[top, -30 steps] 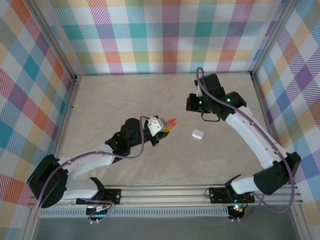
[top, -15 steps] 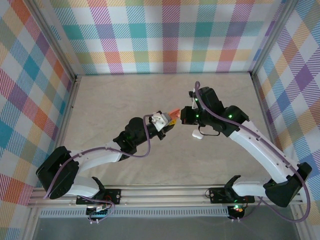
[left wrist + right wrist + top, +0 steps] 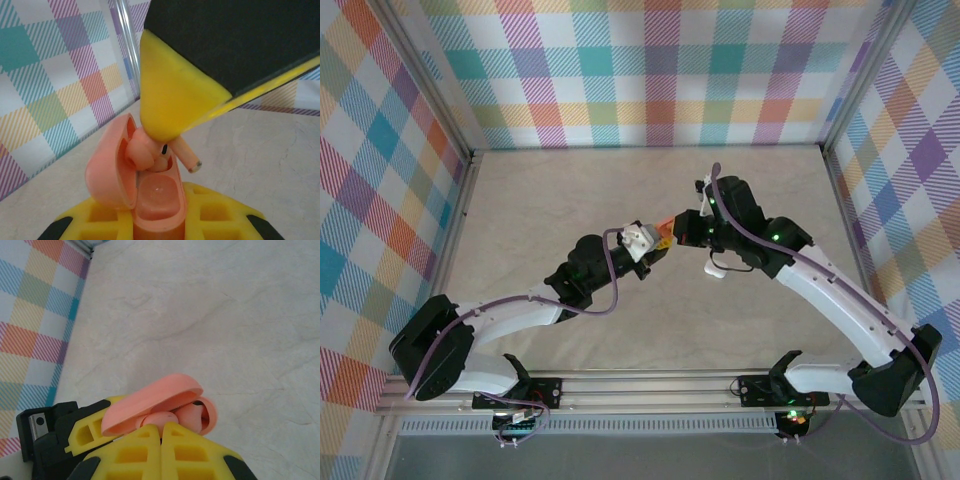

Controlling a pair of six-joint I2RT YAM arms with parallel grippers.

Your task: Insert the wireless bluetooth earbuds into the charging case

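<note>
Gap closed: right gripper (image 3: pixel 680 229), pinched shut on one earbud (image 3: pixel 181 153), now has it at the open charging case (image 3: pixel 155 200) clamped in left gripper (image 3: pixel 655 241) just ahead, so seating looks next.

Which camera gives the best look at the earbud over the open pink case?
Left wrist view: the earbud shows stem and head at the open charging case's mouth. In the right wrist view the lid hides most of it; from the top it is too small to tell.
</note>
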